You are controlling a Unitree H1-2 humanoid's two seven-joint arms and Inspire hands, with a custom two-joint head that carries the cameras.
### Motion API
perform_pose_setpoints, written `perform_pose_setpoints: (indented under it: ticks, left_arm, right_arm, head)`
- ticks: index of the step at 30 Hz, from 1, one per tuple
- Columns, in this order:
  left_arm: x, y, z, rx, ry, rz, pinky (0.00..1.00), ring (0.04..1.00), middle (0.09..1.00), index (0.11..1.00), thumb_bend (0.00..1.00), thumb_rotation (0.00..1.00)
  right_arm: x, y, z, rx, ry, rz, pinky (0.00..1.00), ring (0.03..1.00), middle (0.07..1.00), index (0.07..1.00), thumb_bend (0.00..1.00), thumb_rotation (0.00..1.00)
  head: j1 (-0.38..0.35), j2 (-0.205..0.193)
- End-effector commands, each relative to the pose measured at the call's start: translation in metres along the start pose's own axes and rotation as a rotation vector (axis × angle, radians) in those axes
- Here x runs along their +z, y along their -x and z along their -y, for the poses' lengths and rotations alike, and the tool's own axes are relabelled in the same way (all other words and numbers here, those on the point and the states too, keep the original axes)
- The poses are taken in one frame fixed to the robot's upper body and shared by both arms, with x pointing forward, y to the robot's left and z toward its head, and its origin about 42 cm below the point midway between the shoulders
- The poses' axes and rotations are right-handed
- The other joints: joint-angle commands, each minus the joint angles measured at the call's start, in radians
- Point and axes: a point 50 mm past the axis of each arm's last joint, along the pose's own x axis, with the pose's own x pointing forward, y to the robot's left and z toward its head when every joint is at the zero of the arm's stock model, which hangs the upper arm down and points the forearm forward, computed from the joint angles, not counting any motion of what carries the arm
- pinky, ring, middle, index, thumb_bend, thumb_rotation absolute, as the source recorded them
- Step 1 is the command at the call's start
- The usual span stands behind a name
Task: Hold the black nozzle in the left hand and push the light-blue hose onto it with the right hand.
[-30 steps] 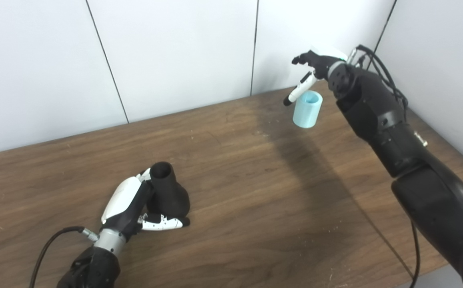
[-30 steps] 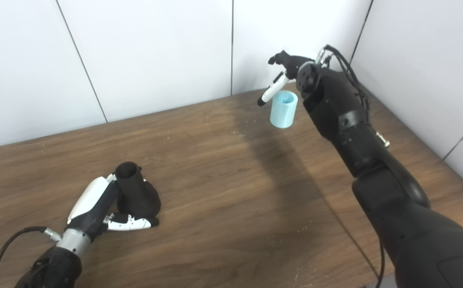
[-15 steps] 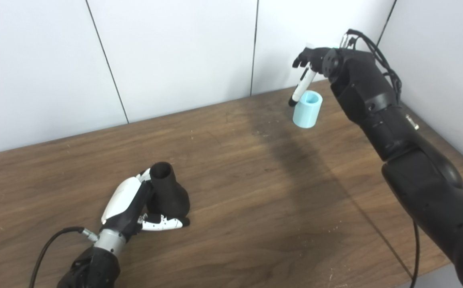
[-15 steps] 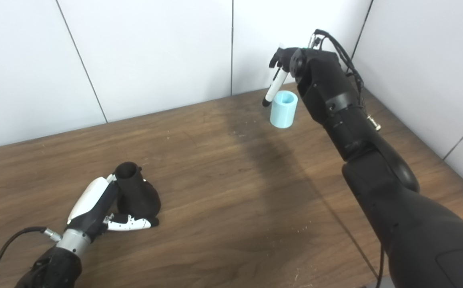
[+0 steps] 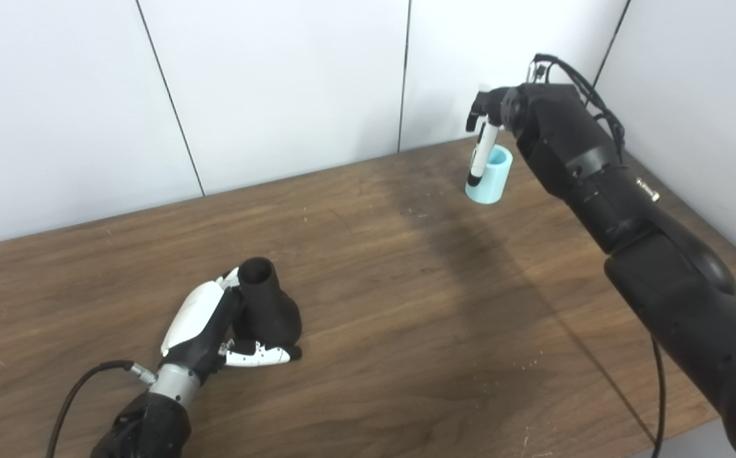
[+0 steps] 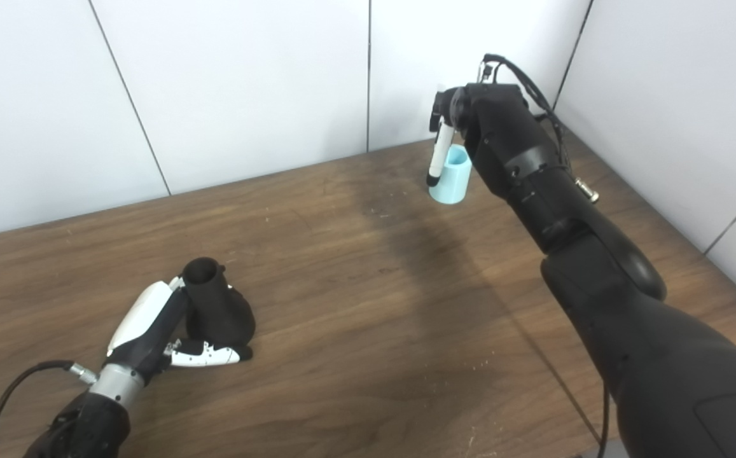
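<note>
The black nozzle [image 5: 270,306] stands upright on the wooden table [image 5: 406,286] at the front left, its open neck pointing up. My left hand [image 5: 205,324] is partly open around it, with fingers behind the neck and the thumb lying along its wide base. The light-blue hose [image 5: 495,177], a short tube, stands upright at the back right near the wall. My right hand [image 5: 493,113] hangs over it, its white thumb [image 5: 479,152] pointing straight down against the hose's left side. The other fingers show at the top of the hand, which is still open.
White wall panels [image 5: 278,83] close the table's back and right sides, close behind the hose. A black cable [image 5: 81,381] trails from my left wrist. Bare wood lies between the nozzle and the hose.
My right hand has come down over the hose, and its thumb has swung from slanting outward to vertical against the hose's side. The left hand, nozzle and hose have stayed put.
</note>
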Motion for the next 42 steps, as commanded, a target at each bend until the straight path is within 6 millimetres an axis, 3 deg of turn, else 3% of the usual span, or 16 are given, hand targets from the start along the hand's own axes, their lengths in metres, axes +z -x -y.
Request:
perform_pose_setpoints:
  ticks: [1,8,14,27,39,42]
  left_arm:
    - [-0.07,0.037,0.053,-0.239,-0.019,-0.292,1.0,1.0,0.913,0.482,0.52,0.05]
    - [-0.073,0.039,0.053,-0.235,-0.024,-0.297,1.0,1.0,0.912,0.482,0.52,0.05]
    - [-0.072,0.039,0.054,-0.236,-0.027,-0.299,1.0,1.0,0.912,0.483,0.52,0.05]
    - [-0.075,0.04,0.052,-0.241,-0.024,-0.302,1.0,1.0,0.911,0.482,0.52,0.05]
    - [-0.076,0.04,0.052,-0.25,-0.034,-0.304,1.0,1.0,0.909,0.482,0.52,0.05]
    - [-0.077,0.04,0.052,-0.255,-0.036,-0.306,1.0,1.0,0.908,0.481,0.52,0.05]
  right_arm:
    - [-0.01,0.009,0.036,-0.109,0.003,-0.011,0.78,0.918,0.927,0.789,0.98,0.12]
    - [-0.014,0.005,0.026,-0.107,-0.013,-0.024,0.77,0.905,0.92,0.808,0.98,0.1]
    - [-0.019,0.005,0.019,-0.107,-0.023,-0.023,0.68,0.798,0.873,0.818,0.97,0.08]
    - [-0.025,0.001,0.0,-0.133,-0.044,-0.029,0.59,0.725,0.827,0.819,0.98,0.09]
    - [-0.026,0.002,-0.006,-0.165,-0.063,-0.005,0.58,0.694,0.784,0.812,0.95,0.1]
    - [-0.024,0.002,-0.007,-0.171,-0.061,0.003,0.56,0.651,0.725,0.795,0.95,0.1]
  head:
    - [-0.001,0.0]
    - [0.001,0.001]
    - [-0.004,0.005]
    - [-0.002,0.007]
    - [-0.002,0.012]
    - [-0.001,0.012]
